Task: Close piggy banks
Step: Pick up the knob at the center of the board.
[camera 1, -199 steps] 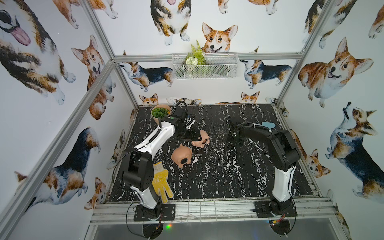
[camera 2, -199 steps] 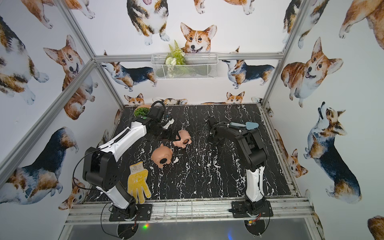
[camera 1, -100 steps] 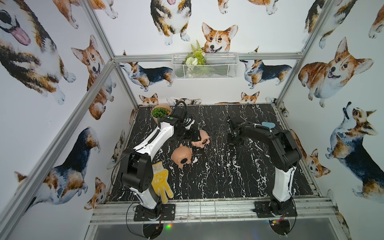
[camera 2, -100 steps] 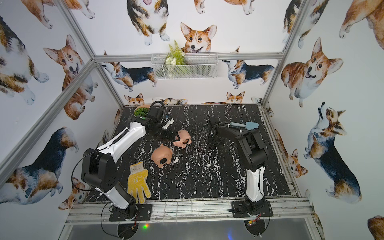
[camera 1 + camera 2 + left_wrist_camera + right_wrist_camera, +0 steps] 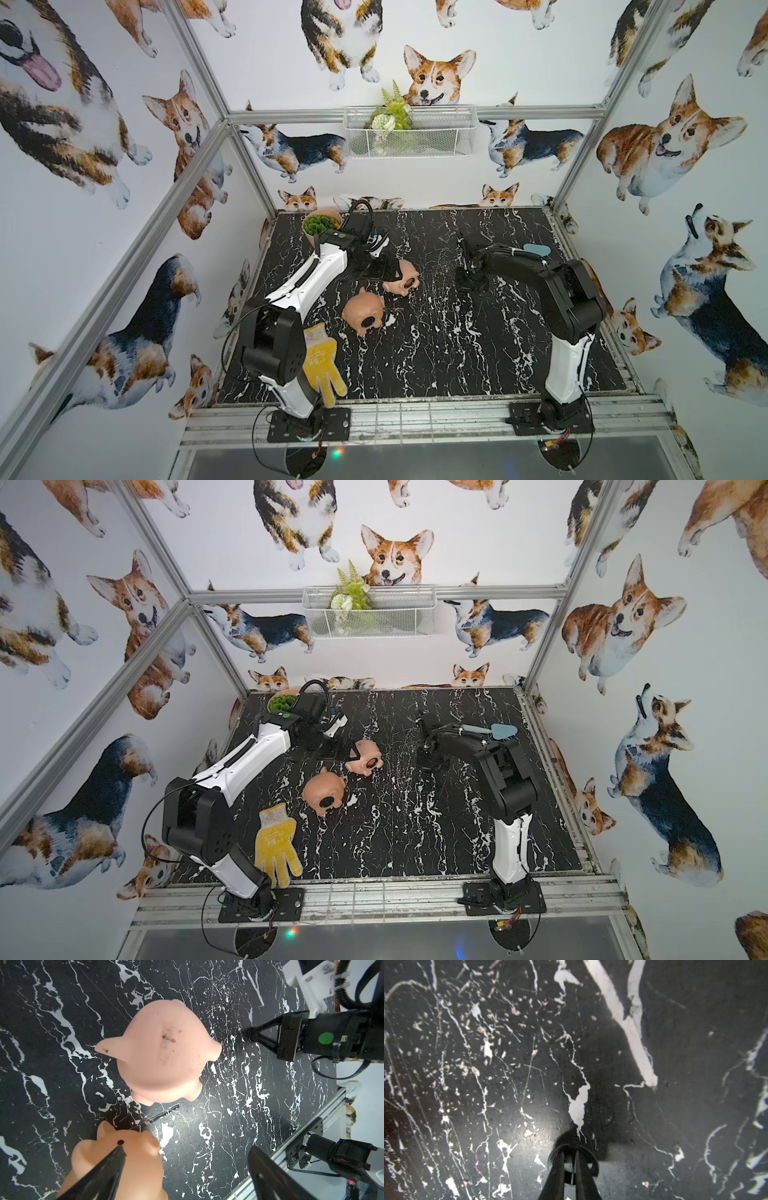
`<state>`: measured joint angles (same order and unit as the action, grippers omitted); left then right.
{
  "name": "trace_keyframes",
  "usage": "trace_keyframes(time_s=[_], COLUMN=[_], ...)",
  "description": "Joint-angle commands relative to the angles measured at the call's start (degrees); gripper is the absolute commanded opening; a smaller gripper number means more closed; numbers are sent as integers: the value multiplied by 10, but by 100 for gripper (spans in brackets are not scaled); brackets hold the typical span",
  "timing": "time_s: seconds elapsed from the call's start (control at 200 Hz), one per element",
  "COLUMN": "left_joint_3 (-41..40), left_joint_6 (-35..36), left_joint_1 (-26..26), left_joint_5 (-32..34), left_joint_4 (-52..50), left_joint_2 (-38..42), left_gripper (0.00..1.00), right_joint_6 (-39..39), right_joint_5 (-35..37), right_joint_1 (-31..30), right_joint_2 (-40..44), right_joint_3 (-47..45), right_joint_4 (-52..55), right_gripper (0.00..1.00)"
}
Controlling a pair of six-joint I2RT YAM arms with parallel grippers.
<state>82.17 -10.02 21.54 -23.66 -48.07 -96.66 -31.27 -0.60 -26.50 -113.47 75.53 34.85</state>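
Change since a second ago: none that I can make out. Both banks, the glove and my two arms keep their places.

1. Pale pink piggy bank (image 5: 401, 275), left of centre in both top views, on its side. Its round belly spot is dark brown; plugged or not, I cannot tell. Brown smudges mark its back (image 5: 164, 1053).
2. Tan-pink piggy bank (image 5: 362, 311), just below-left of it and apart from it, black belly plug (image 5: 368, 322) facing the front rail.
3. Left gripper (image 5: 187, 1151): fingers spread wide, nothing between them. One fingertip (image 5: 119, 1152) crosses the tan bank near its eye; contact unclear.
4. Right gripper (image 5: 571, 1152): tip down on the marble table (image 5: 436, 353), right of the pale bank. Fingers are a thin slit apart with a round black piece (image 5: 572, 1160) at their tips; pinched or loose, I cannot tell.
5. Markings: green round sticker (image 5: 326, 1038) on the right gripper body. The print on the yellow glove (image 5: 276, 845) is too small to read.
6. Edges: the glove's fingertips reach the front rail (image 5: 415, 411). The plant pot (image 5: 321, 224) sits in the upper-left table corner. Open marble fills the lower centre.
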Motion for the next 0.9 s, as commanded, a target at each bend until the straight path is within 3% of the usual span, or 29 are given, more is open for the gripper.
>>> trace_keyframes(time_s=[0.0,0.215,0.636,0.736,0.896], left_joint_3=[4,12,33,32,33], left_joint_6=[6,5,-2,-2,-1], left_joint_1=[0,0,0,-1,0], left_joint_5=[-1,8,11,13,12], left_joint_4=[-14,-20,-24,-26,-28], left_joint_2=[4,6,8,10,12], left_gripper=[94,93,91,91,91], right_joint_6=[-34,-48,-51,-50,-53], right_joint_5=[8,39,11,1,-7], right_joint_1=[-2,-14,-14,-14,-14], right_joint_2=[-28,-37,-67,-57,5], right_joint_3=[6,25,42,33,-10], right_joint_4=[80,118,127,111,46], right_gripper=[15,12,7,0,0])
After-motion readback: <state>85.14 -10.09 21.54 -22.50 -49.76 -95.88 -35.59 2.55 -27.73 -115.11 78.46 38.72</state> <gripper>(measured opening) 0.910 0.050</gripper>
